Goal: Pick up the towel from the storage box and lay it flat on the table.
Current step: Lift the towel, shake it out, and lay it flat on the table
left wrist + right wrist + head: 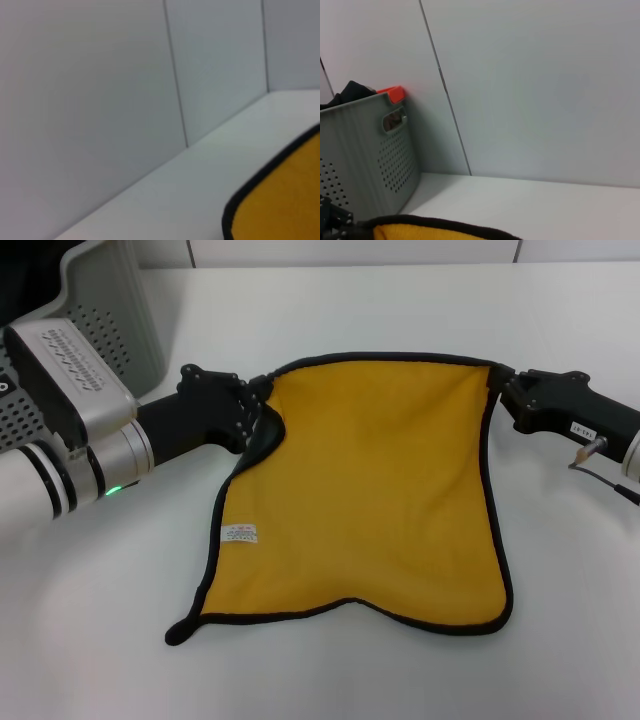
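The towel point(380, 490) is out of the storage box point(110, 320) and spread yellow side up on the white counter point(560, 660), most of it already lying down. Each far corner is held: the left pincer point(255, 405) is clamped on the far left corner, where the cloth bunches and folds over to show its dark underside, and the right pincer point(497, 380) is clamped on the far right corner. The far edge runs fairly taut between them. The box stands well off to the left at the back of the counter.

It looks nearly done, with only the letting go remaining. The risk, I think, sits at the left corner: if that pincer opens where it is, the fold could stay turned over and the towel would not lie flat. The near edge also ripples, with the small black loop point(180, 632) sticking out at the near left corner. If one arm draws away before its grip releases, the cloth would drag and wrinkle.
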